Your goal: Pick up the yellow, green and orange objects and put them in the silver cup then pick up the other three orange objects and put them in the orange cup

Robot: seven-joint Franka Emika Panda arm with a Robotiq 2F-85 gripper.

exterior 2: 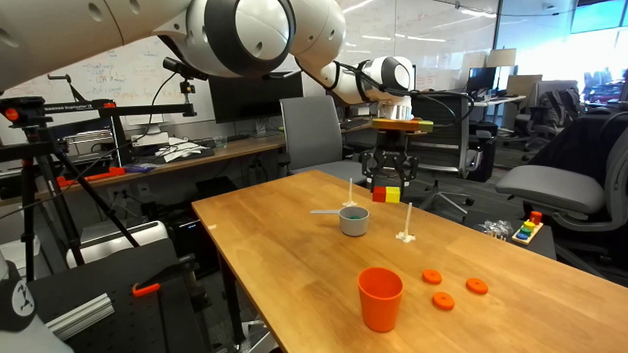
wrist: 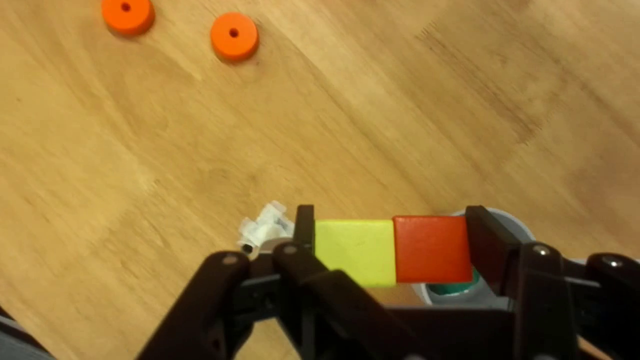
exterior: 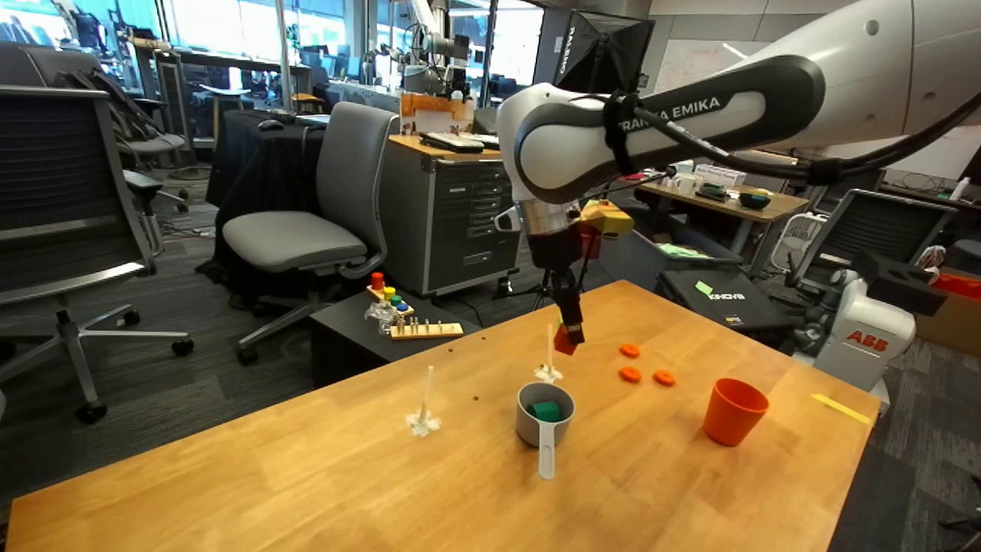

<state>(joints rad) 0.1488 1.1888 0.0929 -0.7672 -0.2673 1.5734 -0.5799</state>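
Note:
My gripper (wrist: 392, 247) is shut on two blocks side by side, a yellow one (wrist: 354, 247) and an orange-red one (wrist: 432, 250). It holds them above the table near the silver cup, as an exterior view (exterior 2: 387, 193) shows. The silver cup (exterior: 529, 431) is a grey handled cup, also in an exterior view (exterior 2: 354, 227). The green piece (exterior: 546, 412) lies inside it; the wrist view shows it partly hidden (wrist: 450, 288). The orange cup (exterior 2: 380, 309) stands upright and empty. Three orange discs (exterior 2: 431, 276) (exterior 2: 477, 286) (exterior 2: 443, 300) lie near it; the wrist view shows two (wrist: 234, 42).
Two thin upright pegs, one (exterior: 549, 349) close behind the silver cup and one (exterior: 426, 395) farther off, are fixed to the table (exterior: 322, 475) with white tape. A yellow tape strip (exterior: 841, 408) lies near the table edge. A low black stand with toys (exterior: 426, 330) is beside the table.

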